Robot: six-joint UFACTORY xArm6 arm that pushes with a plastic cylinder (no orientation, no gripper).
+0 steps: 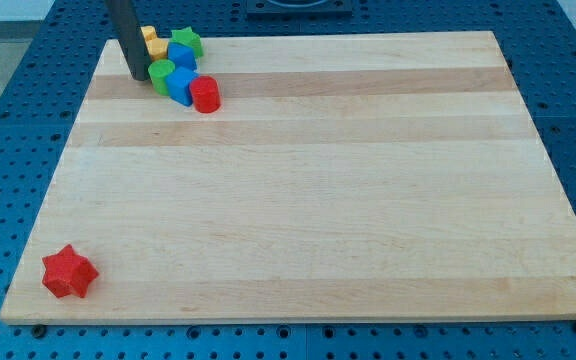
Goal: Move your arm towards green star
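Observation:
The green star point(187, 41) lies at the top left of the wooden board point(368, 180), at the upper end of a tight cluster of blocks. My tip point(139, 76) rests on the board just left of that cluster, next to the green round block point(161, 74) and below and to the left of the green star. The rod rises from the tip to the view's top edge and hides part of the yellow block point(152, 42).
In the cluster there are also two blue blocks point(181, 54) point(180, 85) and a red cylinder point(205, 94). A red star point(69, 272) lies alone near the board's bottom left corner. A blue perforated table surrounds the board.

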